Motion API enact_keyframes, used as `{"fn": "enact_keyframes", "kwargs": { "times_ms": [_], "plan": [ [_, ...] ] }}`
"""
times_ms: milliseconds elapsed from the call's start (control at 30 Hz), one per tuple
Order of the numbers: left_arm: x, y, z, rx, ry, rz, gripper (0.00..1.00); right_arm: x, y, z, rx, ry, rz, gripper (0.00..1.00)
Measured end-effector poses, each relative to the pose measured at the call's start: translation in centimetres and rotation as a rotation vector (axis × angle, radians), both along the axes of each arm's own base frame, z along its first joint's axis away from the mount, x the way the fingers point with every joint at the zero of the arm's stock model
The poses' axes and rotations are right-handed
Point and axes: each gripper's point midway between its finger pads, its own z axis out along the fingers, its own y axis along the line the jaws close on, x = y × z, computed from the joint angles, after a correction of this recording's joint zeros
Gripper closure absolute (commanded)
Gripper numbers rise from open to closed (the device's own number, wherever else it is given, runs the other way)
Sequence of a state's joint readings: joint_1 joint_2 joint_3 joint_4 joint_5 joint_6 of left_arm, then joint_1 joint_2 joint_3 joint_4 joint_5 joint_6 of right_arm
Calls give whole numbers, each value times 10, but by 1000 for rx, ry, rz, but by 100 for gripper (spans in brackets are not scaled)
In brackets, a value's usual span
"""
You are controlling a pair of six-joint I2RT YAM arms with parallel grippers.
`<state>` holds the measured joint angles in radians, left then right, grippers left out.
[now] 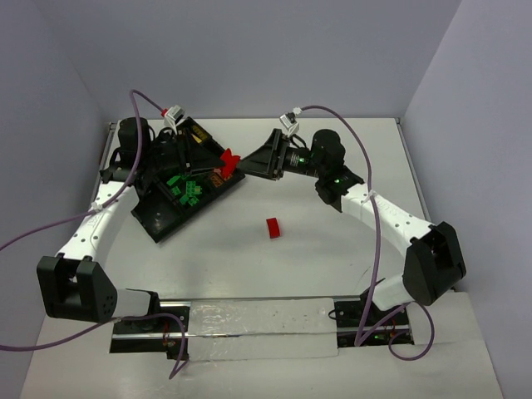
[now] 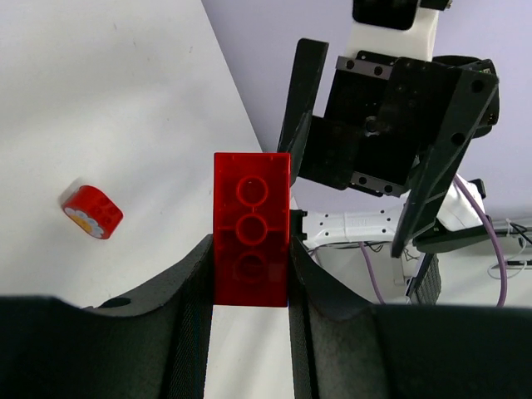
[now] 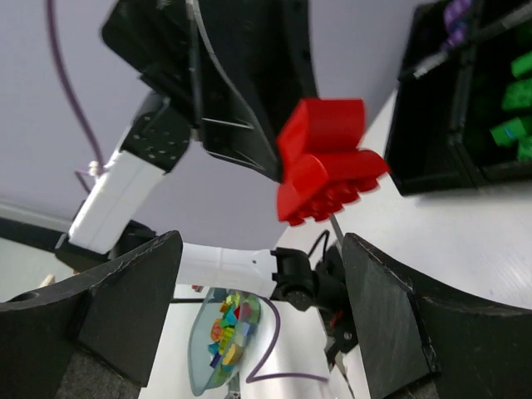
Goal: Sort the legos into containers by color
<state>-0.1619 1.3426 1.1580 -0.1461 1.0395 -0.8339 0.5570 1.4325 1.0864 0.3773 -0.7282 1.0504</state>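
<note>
My left gripper [image 1: 218, 163] is shut on a red lego [image 1: 227, 159] and holds it in the air at the right corner of the black divided tray [image 1: 158, 223]. In the left wrist view the red lego [image 2: 252, 229] stands upright between my fingertips [image 2: 199, 266]. My right gripper [image 1: 261, 158] is open and empty, facing the red lego from the right, a short way off. In the right wrist view the lego [image 3: 328, 158] hangs ahead of my open gripper [image 3: 262, 291]. Green legos [image 1: 184, 188] lie in the tray. A red-and-white lego [image 1: 273, 227] lies on the table.
The tray [image 3: 432, 158] shows at the right of the right wrist view with green [image 3: 511, 133] and purple [image 3: 455, 12] legos inside. A clear bowl of mixed bricks [image 3: 224, 332] shows low in that view. Grey walls enclose the table.
</note>
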Motion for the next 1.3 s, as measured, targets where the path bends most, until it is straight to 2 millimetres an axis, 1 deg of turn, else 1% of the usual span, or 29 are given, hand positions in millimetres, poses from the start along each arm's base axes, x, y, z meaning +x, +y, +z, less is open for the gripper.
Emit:
{"fn": "enact_keyframes", "kwargs": {
  "times_ms": [67,133,333,433,500,533,567,700,767,800,833,867,900,1033,1067,1100,1200,1300],
  "plan": [
    [-1,-1,2,-7,-4,-8,100,0,1,9,33,-15,7,16],
    [-1,-1,4,-13,-10,-12,100,3,3,12,52,-20,10,17],
    [-7,0,13,-20,-36,-16,100,14,9,-4,40,18,-1,18],
    [-10,0,17,-24,-50,-22,100,18,10,-8,34,24,-8,19],
    [-11,0,18,-22,-58,-25,100,20,11,-11,32,26,-8,23],
    [-12,0,17,-19,-63,-26,100,21,12,-12,32,27,-7,24],
    [-12,0,16,-15,-64,-27,100,22,14,-12,35,26,-3,27],
    [-13,1,13,-7,-63,-31,100,28,20,-13,57,19,25,33],
    [-13,1,13,-6,-65,-31,100,27,23,-13,70,14,49,40],
    [-13,1,13,-6,-65,-32,100,26,24,-13,76,13,61,42],
    [-13,1,13,-4,-66,-32,100,25,25,-12,82,8,72,43],
    [-13,1,12,-4,-63,-32,100,23,25,-10,85,1,83,46],
    [-13,1,12,-4,-63,-32,100,22,26,-7,89,-9,92,53],
    [-17,0,15,-11,-71,-52,100,19,25,-2,99,-17,109,91],
    [-17,0,15,-11,-74,-53,100,19,25,-2,100,-12,110,96],
    [-17,0,15,-10,-74,-52,100,19,25,-2,101,-12,110,100],
    [-16,1,14,-5,-77,-51,100,21,22,-5,102,-3,101,100],
    [-16,4,10,4,-59,-42,100,19,19,-15,98,11,93,100]
  ]
}}
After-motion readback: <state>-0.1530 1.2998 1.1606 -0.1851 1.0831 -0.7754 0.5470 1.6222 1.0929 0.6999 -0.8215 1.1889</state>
